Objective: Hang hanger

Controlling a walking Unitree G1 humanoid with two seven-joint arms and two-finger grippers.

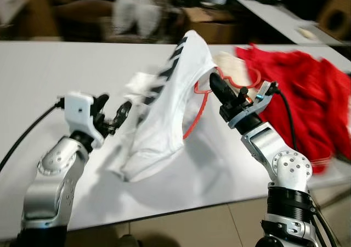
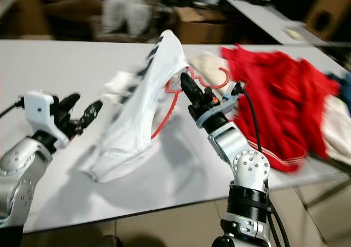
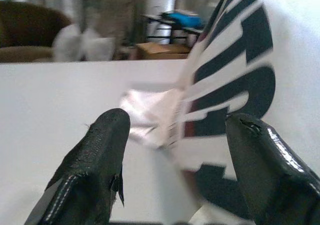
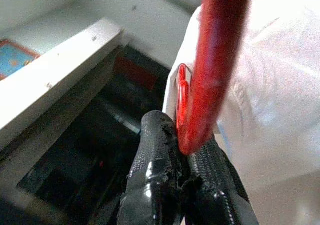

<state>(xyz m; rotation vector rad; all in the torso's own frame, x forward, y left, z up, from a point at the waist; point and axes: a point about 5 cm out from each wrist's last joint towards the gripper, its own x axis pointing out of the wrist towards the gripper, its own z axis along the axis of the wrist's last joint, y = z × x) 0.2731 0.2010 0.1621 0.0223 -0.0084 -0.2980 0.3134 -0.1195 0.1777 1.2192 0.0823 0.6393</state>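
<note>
The right end effector (image 1: 215,82) pinches the red hanger (image 1: 198,101), lifting the white shirt (image 1: 164,115) off the surface (image 1: 44,71). The left end effector (image 1: 117,115), fingers wide apart, moves just beside the shirt's hanging edge, nearer than the right.

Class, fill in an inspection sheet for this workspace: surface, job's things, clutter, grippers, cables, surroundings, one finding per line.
Surface: white table, mostly bare on the robot's left.
Job's things: red hanger inside a white printed shirt, lifted off the table.
Clutter: red garment heaped on the robot's right; cream cloth beside it.
Grippers: right gripper shut on the hanger; left gripper open beside the shirt's edge.
Cables: black cable at the left wrist; another at the right wrist.
Surroundings: blurred brown sofa, cardboard box.
</note>
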